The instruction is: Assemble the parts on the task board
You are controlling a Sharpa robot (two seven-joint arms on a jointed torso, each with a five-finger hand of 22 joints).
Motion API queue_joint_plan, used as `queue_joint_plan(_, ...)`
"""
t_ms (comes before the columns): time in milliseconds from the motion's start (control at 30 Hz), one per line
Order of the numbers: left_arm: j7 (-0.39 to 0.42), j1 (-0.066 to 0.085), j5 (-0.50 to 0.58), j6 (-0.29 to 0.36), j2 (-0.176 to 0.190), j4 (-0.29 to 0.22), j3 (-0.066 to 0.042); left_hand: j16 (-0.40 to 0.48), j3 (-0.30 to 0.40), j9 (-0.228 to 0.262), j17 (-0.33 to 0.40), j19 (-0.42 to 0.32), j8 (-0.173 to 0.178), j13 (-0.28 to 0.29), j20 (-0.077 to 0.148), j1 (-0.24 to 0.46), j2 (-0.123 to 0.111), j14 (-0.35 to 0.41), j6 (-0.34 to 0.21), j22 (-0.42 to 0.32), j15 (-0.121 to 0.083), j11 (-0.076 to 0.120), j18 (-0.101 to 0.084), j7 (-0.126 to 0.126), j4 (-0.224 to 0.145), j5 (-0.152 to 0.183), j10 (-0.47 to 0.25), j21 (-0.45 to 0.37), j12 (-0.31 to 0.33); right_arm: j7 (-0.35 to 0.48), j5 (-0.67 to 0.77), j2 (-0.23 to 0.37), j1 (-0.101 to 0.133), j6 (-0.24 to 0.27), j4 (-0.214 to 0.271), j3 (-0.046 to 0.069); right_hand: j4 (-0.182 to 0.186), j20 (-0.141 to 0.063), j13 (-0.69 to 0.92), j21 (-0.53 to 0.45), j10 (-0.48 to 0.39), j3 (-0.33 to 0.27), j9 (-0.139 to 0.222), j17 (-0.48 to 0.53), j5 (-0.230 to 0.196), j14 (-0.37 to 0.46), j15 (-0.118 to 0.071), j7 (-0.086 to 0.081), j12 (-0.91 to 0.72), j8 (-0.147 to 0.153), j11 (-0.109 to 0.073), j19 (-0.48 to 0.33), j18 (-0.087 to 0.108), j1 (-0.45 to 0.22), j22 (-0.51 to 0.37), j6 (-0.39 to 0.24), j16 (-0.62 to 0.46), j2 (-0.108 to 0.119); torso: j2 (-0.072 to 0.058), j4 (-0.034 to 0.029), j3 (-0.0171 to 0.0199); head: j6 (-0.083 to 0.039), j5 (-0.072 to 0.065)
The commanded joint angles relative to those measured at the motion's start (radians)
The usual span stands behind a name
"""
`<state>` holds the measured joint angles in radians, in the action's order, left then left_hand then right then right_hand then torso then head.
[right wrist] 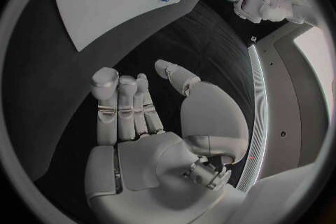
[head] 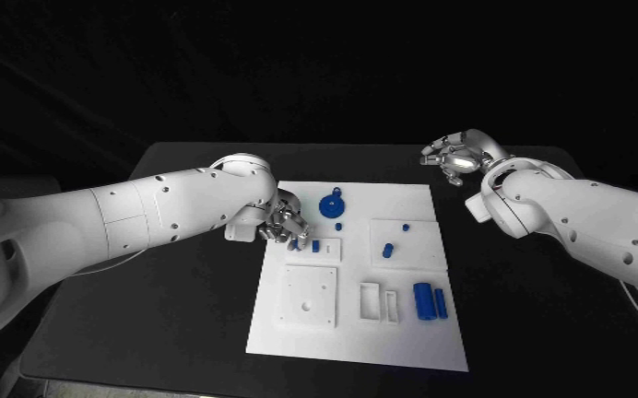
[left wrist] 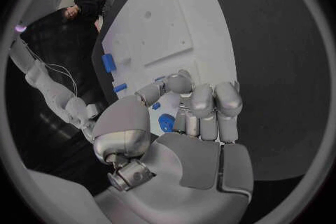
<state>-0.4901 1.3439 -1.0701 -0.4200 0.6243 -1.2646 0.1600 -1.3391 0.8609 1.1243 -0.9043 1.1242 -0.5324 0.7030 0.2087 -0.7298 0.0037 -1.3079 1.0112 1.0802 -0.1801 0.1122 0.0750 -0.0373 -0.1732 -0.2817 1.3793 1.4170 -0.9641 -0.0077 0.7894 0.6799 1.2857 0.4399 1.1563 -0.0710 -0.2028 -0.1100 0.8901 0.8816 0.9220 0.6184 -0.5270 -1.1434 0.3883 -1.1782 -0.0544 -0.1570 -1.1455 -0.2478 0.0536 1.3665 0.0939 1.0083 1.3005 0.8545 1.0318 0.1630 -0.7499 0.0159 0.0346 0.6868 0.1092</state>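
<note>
The white task board (head: 359,343) lies in the middle of the table. On it are a round blue part (head: 333,203), small blue pegs (head: 387,251) and two blue cylinders (head: 428,300). My left hand (head: 282,226) hangs over the board's left side, fingertips down at a small blue part (head: 295,244). In the left wrist view the thumb (left wrist: 150,92) is close to the fingers (left wrist: 203,106), with blue parts (left wrist: 166,121) beside them; I cannot tell whether one is held. My right hand (head: 459,158) is raised off the board's far right corner and holds nothing, its fingers (right wrist: 122,106) partly curled and its thumb apart.
The board carries a raised square plate with a hole (head: 309,295) and narrow white frames (head: 379,302) near its front. Black table (head: 173,324) surrounds the board on all sides. My left arm (head: 147,214) crosses the table's left part.
</note>
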Motion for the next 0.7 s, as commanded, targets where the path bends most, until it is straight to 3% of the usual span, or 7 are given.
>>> queue_joint_plan(33,0.003,-0.006,-0.016,-0.022,-0.008,0.004,0.006,-0.004,0.061,-0.001,-0.001,-0.003,0.006,0.001,0.021,-0.010,0.016,0.001,0.055,-0.001,-0.007,0.006,0.124,0.047,-0.023,-0.027,-0.001,0.005,-0.001,0.006,0.009,-0.001,0.000,-0.010,0.002,0.001,-0.002,-0.009,-0.002,-0.006,-0.009,0.002,-0.001,0.001,0.007,0.006,-0.001,-0.008,-0.005,0.005,-0.001,0.000,0.168,0.000,0.001,-0.003,0.007,-0.002,0.000,-0.0001,0.0002,0.000,0.000)
queue_joint_plan(700,0.001,-0.007,-0.019,-0.049,0.000,0.004,0.008,-0.005,0.060,0.009,-0.002,-0.004,0.015,0.002,0.020,-0.013,0.015,0.001,0.060,-0.001,-0.006,0.007,0.124,0.047,-0.027,-0.029,0.000,0.006,-0.001,0.006,0.009,0.001,0.000,-0.009,0.002,0.001,-0.003,-0.009,-0.002,-0.006,-0.009,0.003,-0.002,0.002,0.008,0.006,-0.001,-0.008,-0.005,0.005,-0.001,0.000,0.168,0.000,0.002,-0.002,0.007,-0.002,0.000,-0.0003,-0.0003,0.000,0.000)
